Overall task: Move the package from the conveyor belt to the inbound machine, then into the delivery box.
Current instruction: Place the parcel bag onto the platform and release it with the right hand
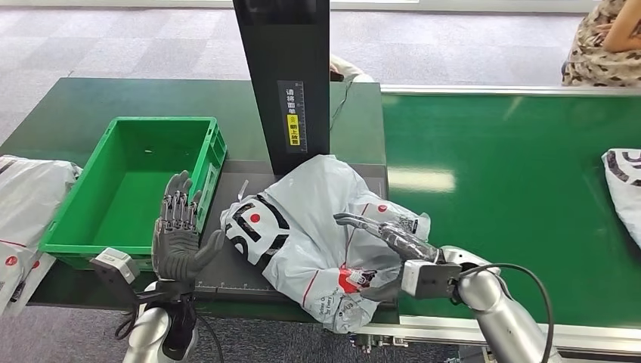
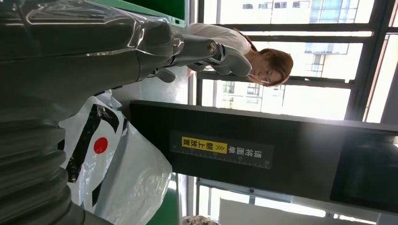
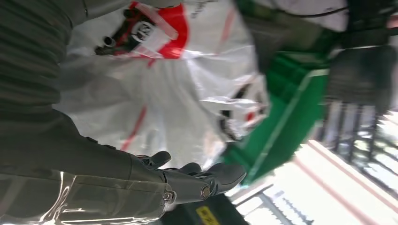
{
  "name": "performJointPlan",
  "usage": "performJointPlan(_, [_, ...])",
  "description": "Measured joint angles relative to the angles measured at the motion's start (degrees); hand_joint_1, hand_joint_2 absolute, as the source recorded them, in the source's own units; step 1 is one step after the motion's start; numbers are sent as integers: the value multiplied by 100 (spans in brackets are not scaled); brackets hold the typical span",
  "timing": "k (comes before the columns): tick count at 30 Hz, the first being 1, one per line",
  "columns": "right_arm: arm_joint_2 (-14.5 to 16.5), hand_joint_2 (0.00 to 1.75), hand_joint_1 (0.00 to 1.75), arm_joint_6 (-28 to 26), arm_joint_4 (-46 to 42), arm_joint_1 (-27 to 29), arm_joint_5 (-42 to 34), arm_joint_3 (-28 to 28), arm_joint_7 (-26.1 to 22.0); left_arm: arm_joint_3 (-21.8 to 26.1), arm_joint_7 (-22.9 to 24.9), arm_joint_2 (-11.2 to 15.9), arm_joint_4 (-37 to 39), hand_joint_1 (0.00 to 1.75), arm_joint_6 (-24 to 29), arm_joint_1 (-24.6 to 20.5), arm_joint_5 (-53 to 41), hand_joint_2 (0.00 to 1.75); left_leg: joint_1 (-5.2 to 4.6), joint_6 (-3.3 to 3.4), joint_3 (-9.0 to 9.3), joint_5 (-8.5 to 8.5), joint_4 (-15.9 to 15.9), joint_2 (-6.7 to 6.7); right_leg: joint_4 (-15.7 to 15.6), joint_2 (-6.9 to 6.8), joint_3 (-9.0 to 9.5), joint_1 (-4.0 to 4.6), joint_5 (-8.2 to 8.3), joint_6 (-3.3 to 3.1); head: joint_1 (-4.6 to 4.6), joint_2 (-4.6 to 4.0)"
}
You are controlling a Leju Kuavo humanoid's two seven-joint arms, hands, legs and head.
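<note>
package (image 1: 317, 227) lying on scanner plate, hiding its base | left hand (image 1: 178, 231) hovering fingers spread, empty | right hand (image 1: 382, 231) held edge-on over package, fingers extended | right wrist view blurring

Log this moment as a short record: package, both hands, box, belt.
package: grey plastic mailer lying on the dark inbound machine plate, below the black post
left hand: raised beside the mailer's end, fingers spread, holding nothing
right hand: held open over the mailer
delivery box: green crate next to the plate
conveyor belt: another mailer at its far edge
</note>
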Motion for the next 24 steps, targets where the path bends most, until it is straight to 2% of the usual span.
performJointPlan(5, [-12,175,0,656,-366,-109,-678,-173,-397,1,0,17,0,0,54,11,59,175,1,0,0,0,-1,-1,1,-2,1,1,0,0,1,0])
performJointPlan(8, [-1,175,0,856,-519,-161,-847,-238,-397,2,4,30,-1,0,59,16,89,175,1,0,0,1,-1,-1,2,-2,2,1,0,0,1,-1])
performJointPlan(11, [83,175,0,785,-631,-176,-1061,-373,-244,7,19,43,-11,0,59,44,107,175,1,0,0,1,-2,-1,3,-2,3,1,0,0,2,-1])
performJointPlan(13, [229,175,0,394,-688,-160,-1193,-547,27,15,39,39,-45,0,60,110,93,175,1,0,0,1,-2,-1,2,-1,2,1,0,0,1,-1])
performJointPlan(18, [763,175,0,-1329,-813,34,-941,-1160,687,28,76,-36,-181,0,-79,335,-107,175,1,0,-1,0,-2,-8,0,-8,1,1,-4,2,2,0])
performJointPlan(24, [1267,175,0,-1835,-682,364,-1003,-1516,1190,8,214,-113,-180,0,-517,272,-531,175,1,0,-1,0,-3,-5,0,-7,-1,1,-4,2,1,-1])
